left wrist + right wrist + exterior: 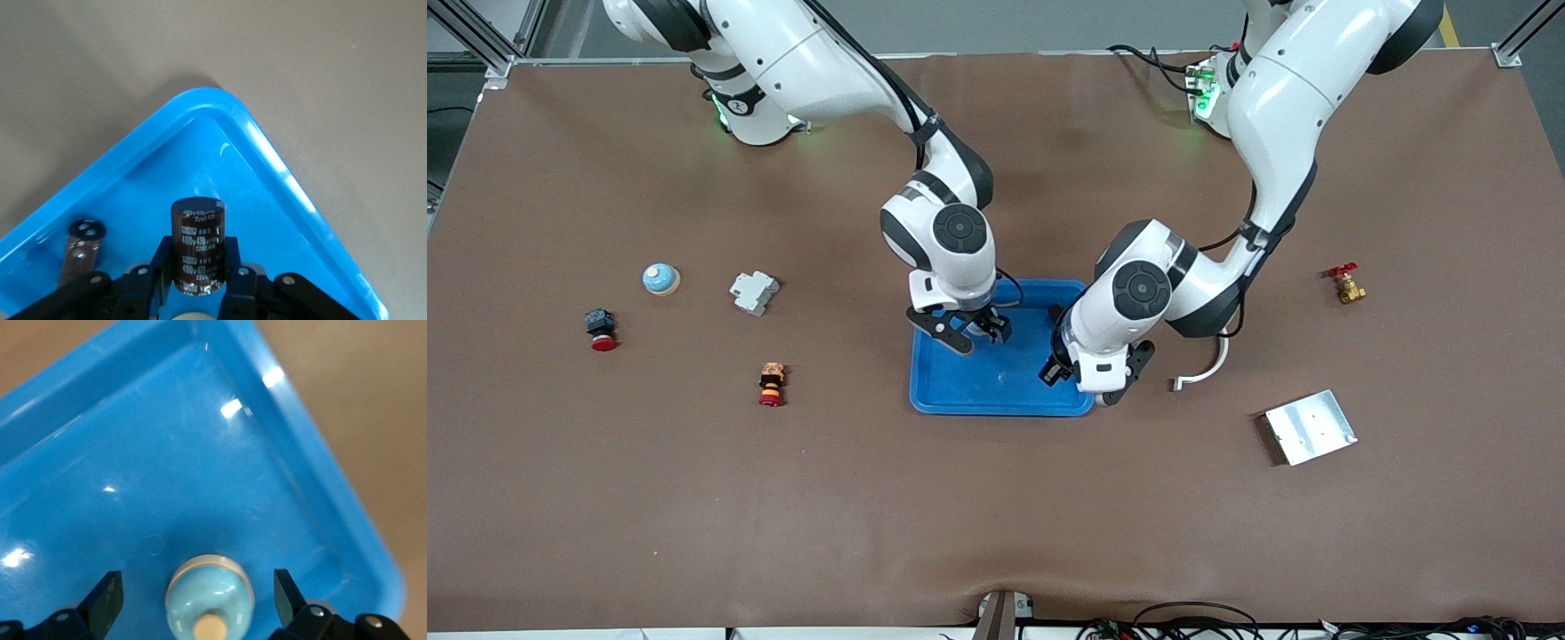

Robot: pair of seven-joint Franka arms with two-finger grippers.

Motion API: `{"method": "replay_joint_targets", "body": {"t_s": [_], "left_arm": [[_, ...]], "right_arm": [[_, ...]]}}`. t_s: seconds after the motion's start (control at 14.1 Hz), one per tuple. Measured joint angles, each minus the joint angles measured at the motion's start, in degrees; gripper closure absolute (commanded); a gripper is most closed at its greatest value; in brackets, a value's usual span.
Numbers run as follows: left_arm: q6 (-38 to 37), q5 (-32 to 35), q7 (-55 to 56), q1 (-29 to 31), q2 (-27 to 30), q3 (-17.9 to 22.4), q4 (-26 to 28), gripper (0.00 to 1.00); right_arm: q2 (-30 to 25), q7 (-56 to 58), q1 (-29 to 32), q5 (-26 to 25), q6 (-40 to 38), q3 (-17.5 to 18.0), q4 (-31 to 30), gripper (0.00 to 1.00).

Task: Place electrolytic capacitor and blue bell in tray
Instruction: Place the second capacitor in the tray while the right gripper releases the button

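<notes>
**Left arm:** My left gripper (198, 277) is clamped narrow on the electrolytic capacitor (198, 243). It is a dark brown can with pale print, and it stands upright between my fingers (235, 267). I hold it over a rounded corner of the tray (996, 407), at the end toward my base. I cannot tell whether its bottom touches the tray floor.

**Right arm:** My right gripper (197, 587) hangs over the tray's other end with its jaws spread wide. The blue bell (210, 603) sits on the tray floor between my fingertips (108, 595). It is a pale blue dome with a cream knob on top, and there is a clear gap to it on both sides, so I hold nothing.

**Left arm:** In my wrist view a second dark cylinder (83, 250) stands on the tray floor beside my capacitor. I cannot tell whether it is another part or a reflection.

**Right arm:** Out on the brown table (996, 533), toward my end, there is another small blue dome (661, 278). A white breaker block (753, 292) is just beside it. Two red-capped push buttons are nearer the front camera, one with a black body (601, 329) and one with an orange body (771, 384).

**Left arm:** Toward my end there is a brass valve with a red handle (1345, 284) and a white curved strip (1202, 372) close to the tray. A flat silver plate (1310, 427) lies nearer the front camera than both, well apart from the tray.
</notes>
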State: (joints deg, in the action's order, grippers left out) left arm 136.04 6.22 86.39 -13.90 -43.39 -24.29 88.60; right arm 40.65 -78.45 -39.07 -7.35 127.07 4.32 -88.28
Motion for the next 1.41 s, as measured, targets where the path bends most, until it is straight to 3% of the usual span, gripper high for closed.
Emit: {"method": "replay_joint_targets", "body": {"t_s": [0.21,0.49,0.71,1.06,1.2,1.34,1.41], "left_arm": [[2.4,0.0,0.1,-1.0,-1.9,1.2,-0.1,1.00],[2.7,0.0,0.2,-5.3,-2.8,5.1,-0.1,1.00],[2.7,0.3,0.2,-5.8,-3.0,5.8,-0.1,1.00],[2.7,2.1,0.2,-5.8,-3.4,6.1,-0.1,1.00],[2.8,2.7,0.2,-5.8,-3.4,6.1,-0.1,0.75],[2.8,4.4,0.2,-5.8,-3.4,6.1,-0.2,0.08],[2.9,4.8,0.2,-5.8,-3.4,6.1,-0.2,0.00]], "right_arm": [[-2.5,7.1,3.0,-0.2,-6.0,-0.4,0.9,0.00],[-7.4,13.8,7.4,-0.3,-7.4,-0.5,-1.9,0.00],[-12.0,21.6,11.3,-0.4,-7.9,-0.5,-5.4,0.00],[-19.8,33.6,17.5,-0.4,-17.5,-0.5,-6.4,0.00],[-21.3,37.7,18.8,-0.4,-18.5,-0.5,-7.4,0.00],[-21.8,39.3,19.9,-0.4,-19.0,-0.5,-8.3,0.00],[-22.4,40.6,20.5,-0.4,-19.0,-0.5,-9.3,0.00]]}}
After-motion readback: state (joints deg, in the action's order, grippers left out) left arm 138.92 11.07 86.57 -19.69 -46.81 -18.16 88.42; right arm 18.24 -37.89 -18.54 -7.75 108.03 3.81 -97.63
